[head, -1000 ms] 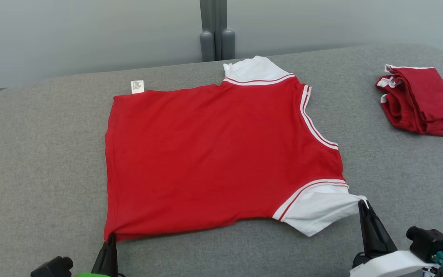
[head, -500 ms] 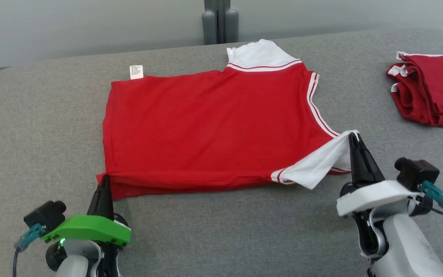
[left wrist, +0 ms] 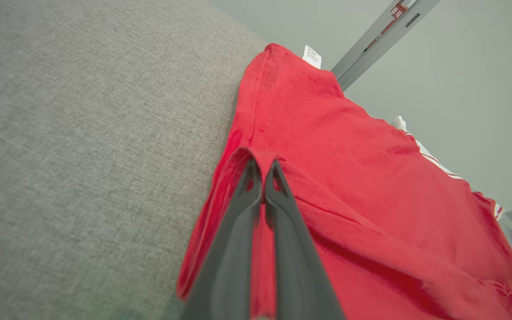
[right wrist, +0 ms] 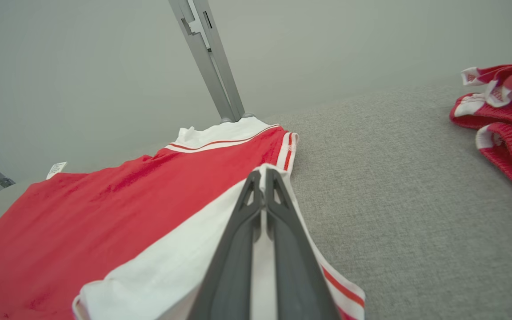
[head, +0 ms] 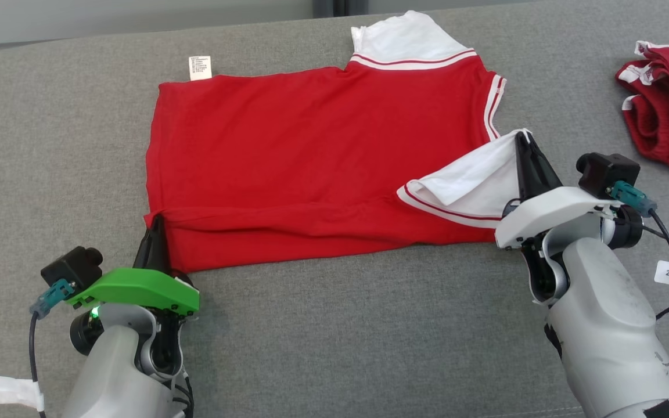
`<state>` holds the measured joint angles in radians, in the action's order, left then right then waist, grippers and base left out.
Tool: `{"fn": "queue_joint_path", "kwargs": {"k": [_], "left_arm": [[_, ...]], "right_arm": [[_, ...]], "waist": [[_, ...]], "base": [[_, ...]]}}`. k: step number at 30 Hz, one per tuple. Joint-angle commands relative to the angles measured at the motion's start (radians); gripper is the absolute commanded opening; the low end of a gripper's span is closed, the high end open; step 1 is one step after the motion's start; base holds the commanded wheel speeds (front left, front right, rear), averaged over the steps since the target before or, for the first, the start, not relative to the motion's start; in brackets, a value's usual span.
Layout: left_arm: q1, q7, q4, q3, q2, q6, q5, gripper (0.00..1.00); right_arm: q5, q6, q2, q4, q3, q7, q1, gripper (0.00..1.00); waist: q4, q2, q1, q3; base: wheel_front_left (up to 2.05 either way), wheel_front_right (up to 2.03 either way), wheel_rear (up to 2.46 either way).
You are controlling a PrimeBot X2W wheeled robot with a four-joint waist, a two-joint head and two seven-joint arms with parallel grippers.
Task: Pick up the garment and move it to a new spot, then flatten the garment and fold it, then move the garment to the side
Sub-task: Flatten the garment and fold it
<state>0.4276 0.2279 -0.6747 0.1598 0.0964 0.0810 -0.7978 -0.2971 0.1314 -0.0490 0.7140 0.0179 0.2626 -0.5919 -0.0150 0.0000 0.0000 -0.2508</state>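
Two claws, both pinched tight on cloth, and the fold is well under way! The left claw (head: pixel 157 218) has its dark fingers squeezed together on the near-left hem corner of the red jersey T-shirt with white sleeves (head: pixel 311 133), which lies spread on the grey fabric-covered worktop (head: pixel 340 325). A second ago that corner lay flat at the shirt's near edge; now it is lifted and drawn in over the red body, leaving a doubled band of cloth along the near side. Over to the right claw (head: pixel 524 137): jaws closed on the tip of the near white sleeve (head: pixel 474 180), and what a change there. A second ago the sleeve stuck out past the near edge, and now it is turned back over the shirt, its tip held just beside the striped white neckline trim (head: pixel 493 104). The whole head view has slid too, so that is the camera dipping, not the shirt travelling. At the back edge the far white sleeve (head: pixel 407 38) lies flat, and the small white care label (head: pixel 200 67) pokes out at the far-left corner, both as before. Well apart at the right, a bundled red-and-white garment (head: pixel 665 116) sits on the same worktop.
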Motion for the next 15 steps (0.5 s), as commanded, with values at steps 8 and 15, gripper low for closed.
{"fn": "queue_joint_path", "kwargs": {"k": [8, 15], "left_arm": [[0.064, 0.025, -0.053, 0.026, -0.009, 0.028, 0.027, 0.36], [0.057, 0.035, 0.0, 0.037, -0.012, 0.041, 0.046, 1.0]], "right_arm": [[0.059, -0.002, -0.003, 0.124, -0.041, 0.003, -0.113, 0.0], [0.092, -0.002, -0.003, 0.2, -0.089, 0.003, -0.173, 1.0]], "waist": [[-0.026, 0.0, 0.0, -0.017], [-0.044, 0.0, 0.0, -0.011]], "base": [[0.0, 0.0, 0.0], [0.0, 0.0, 0.0]]}}
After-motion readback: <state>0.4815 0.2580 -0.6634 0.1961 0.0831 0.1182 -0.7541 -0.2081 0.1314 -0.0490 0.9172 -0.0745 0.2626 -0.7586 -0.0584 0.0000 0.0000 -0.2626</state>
